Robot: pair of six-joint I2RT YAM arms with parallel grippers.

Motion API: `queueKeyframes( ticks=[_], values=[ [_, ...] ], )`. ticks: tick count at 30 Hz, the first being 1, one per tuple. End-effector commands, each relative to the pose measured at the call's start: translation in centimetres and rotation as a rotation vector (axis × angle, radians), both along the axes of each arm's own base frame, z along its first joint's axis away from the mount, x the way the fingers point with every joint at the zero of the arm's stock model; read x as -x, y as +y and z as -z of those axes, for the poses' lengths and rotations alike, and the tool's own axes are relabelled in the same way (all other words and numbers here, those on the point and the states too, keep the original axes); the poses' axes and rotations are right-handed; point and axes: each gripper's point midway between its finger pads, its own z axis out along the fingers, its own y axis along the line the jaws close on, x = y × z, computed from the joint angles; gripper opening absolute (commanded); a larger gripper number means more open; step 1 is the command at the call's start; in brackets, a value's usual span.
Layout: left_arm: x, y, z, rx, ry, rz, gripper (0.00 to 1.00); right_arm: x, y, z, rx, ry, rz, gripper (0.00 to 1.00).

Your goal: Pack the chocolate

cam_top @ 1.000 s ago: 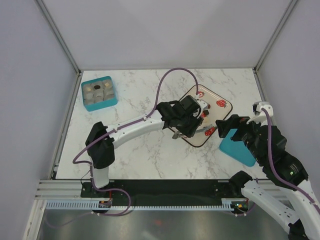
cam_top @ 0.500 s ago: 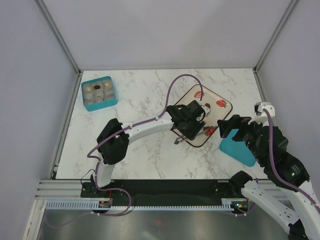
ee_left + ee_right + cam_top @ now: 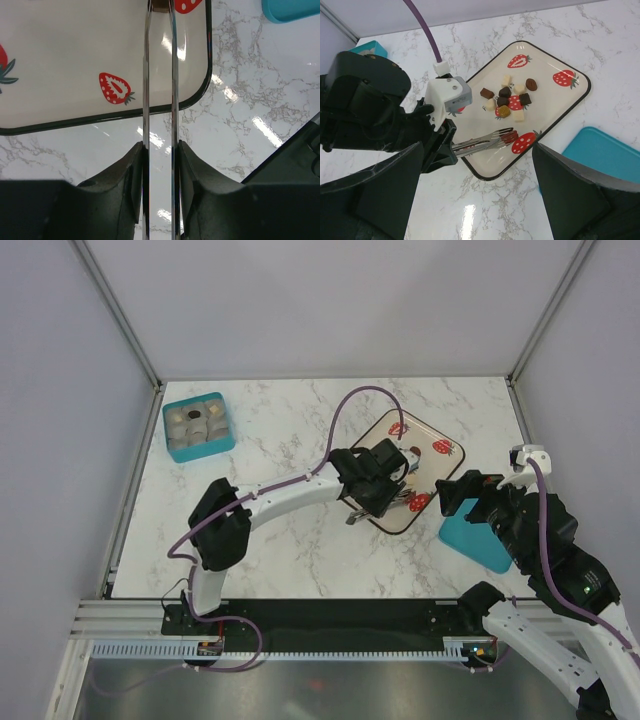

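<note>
1. Reaching over the strawberry-print tray (image 3: 425, 430) in the top view, the left gripper (image 3: 385, 501) is clamped on the metal tongs (image 3: 400, 502), whose tips lie over the tray's near side. The right gripper (image 3: 466, 490) hangs just right of the tray above a teal lid (image 3: 480, 540). Its fingers are spread wide with nothing between them. A teal box (image 3: 198, 426) sits well left of the tray (its contents are too small to name).
2. In the left wrist view, both fingers (image 3: 125, 190) squeeze the tongs' two blades, which run nearly parallel out over the tray's rounded corner. A brown bit of chocolate (image 3: 161, 5) is pinched between the tips. The lid's corner shows just beyond the tray.
3. In the right wrist view, more chocolate (image 3: 510, 97) in dark, mid-brown and pale pieces lies clustered at the tray's middle. The tongs carry one dark piece over the tray, beside a strawberry print (image 3: 522, 143) near its rim.
</note>
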Motion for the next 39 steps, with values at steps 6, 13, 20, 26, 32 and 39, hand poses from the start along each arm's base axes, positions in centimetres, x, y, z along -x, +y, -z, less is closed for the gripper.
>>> queueKeyframes(
  ticks=[6,13,20,26,32,39],
  values=[
    [-1.6,2.1,-10.1,0.114,-0.103,-0.109,0.35,0.1,0.1,-1.5,-0.036,-0.034,0.000,0.98],
    [-9.5,11.4,-13.2,0.114,-0.134,-0.411,0.33,-0.3,0.6,-0.4,-0.034,-0.018,-0.011,0.98],
    [-16.0,23.9,-14.5,0.082,-0.198,-0.760,0.33,-1.0,1.9,0.7,-0.032,0.000,-0.051,0.98],
    [-17.8,32.3,-14.1,0.035,-0.221,-0.959,0.33,-1.7,2.7,1.3,-0.023,0.009,-0.069,0.98],
    [-17.9,37.1,-13.9,0.018,-0.230,-1.062,0.33,-2.1,3.3,1.7,-0.023,0.018,-0.082,0.98],
    [-17.9,39.8,-12.8,0.002,-0.217,-1.128,0.33,-2.4,3.6,1.5,-0.016,0.018,-0.090,0.98]
  ],
)
